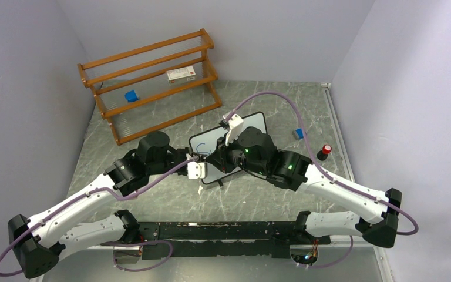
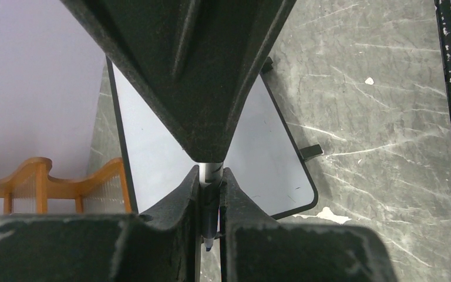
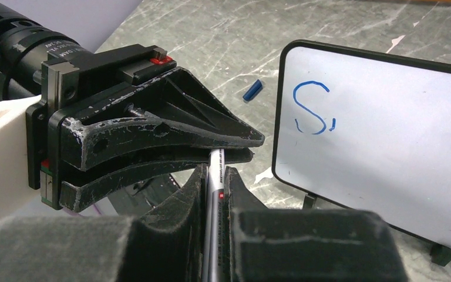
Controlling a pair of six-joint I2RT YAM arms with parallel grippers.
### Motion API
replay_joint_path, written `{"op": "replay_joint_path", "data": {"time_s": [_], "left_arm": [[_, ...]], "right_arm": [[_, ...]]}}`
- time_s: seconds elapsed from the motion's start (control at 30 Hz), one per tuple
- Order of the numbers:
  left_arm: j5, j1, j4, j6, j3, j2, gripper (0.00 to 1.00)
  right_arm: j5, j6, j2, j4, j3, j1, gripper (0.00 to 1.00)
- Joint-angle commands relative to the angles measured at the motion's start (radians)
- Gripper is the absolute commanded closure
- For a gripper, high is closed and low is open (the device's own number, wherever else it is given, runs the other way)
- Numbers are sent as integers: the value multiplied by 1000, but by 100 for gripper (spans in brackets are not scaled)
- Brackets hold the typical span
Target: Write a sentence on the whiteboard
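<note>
The whiteboard (image 1: 252,123) stands on its feet mid-table, tilted, behind both grippers. It also shows in the left wrist view (image 2: 152,147) and in the right wrist view (image 3: 387,147). Of the sentence, a blue "S" (image 3: 310,108) with a short stroke beside it shows at the board's upper left. A silver marker (image 3: 214,188) is held at both ends, in front of the board and apart from it. My left gripper (image 2: 211,182) is shut on its tip end, and the blue tip (image 2: 208,247) sticks out. My right gripper (image 3: 214,176) is shut on its barrel. The grippers meet nose to nose (image 1: 211,157).
A wooden rack (image 1: 152,76) stands at the back left with a blue item (image 1: 131,96) and a white box (image 1: 181,73) on it. A blue-and-grey block (image 1: 298,133) and a red-topped object (image 1: 326,150) lie right of the board. A blue cap shows left of the board in the right wrist view (image 3: 252,90).
</note>
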Motion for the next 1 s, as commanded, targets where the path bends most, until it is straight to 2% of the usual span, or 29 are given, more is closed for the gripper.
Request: {"op": "replay_joint_path", "data": {"time_s": [0.0,0.43,0.67,0.87,0.97], "left_arm": [[-45,1,31,4,20,7,95],[-46,1,-8,43,31,10,95],[-37,0,-22,50,44,19,95],[-14,1,-21,49,41,16,95],[-12,-1,-19,45,39,16,95]], "right_arm": [[-17,-22,6,-67,12,-8,90],[-40,-37,18,-103,45,-20,80],[-49,-42,17,-112,47,-25,79],[-48,-39,15,-92,42,-27,82],[-47,-37,17,-75,36,-26,94]]}}
